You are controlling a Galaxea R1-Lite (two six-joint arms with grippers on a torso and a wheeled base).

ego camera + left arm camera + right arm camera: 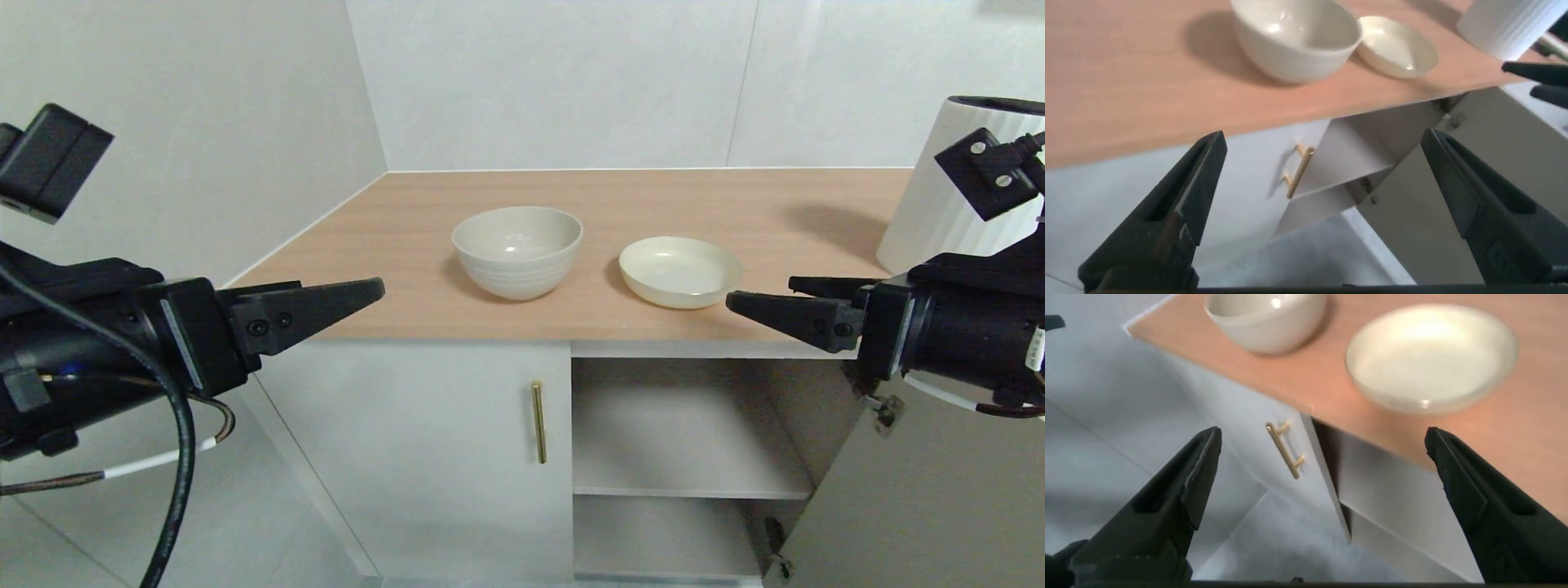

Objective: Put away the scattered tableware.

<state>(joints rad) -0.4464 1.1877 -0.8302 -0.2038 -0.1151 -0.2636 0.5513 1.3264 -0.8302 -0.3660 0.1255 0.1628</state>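
Observation:
A deep off-white bowl [517, 249] stands upright on the wooden counter [392, 245], with a shallow cream dish [680, 269] just to its right near the front edge. My left gripper [363, 291] hovers open in front of the counter's left part, level with its edge and apart from the bowl. My right gripper [759, 294] is open too, its tips just short of the dish's right rim. In the left wrist view the bowl [1294, 37] and dish [1396, 47] lie beyond the open gripper [1323, 137]. The right wrist view has the dish [1429, 355] and bowl [1266, 318] beyond its open gripper [1323, 434].
Under the counter the left cabinet door with a brass handle [539, 422] is closed. The right door [898, 490] is swung open, baring two shelves [686, 441]. A tall white ribbed container [955, 188] stands at the counter's right. Walls close off the left and back.

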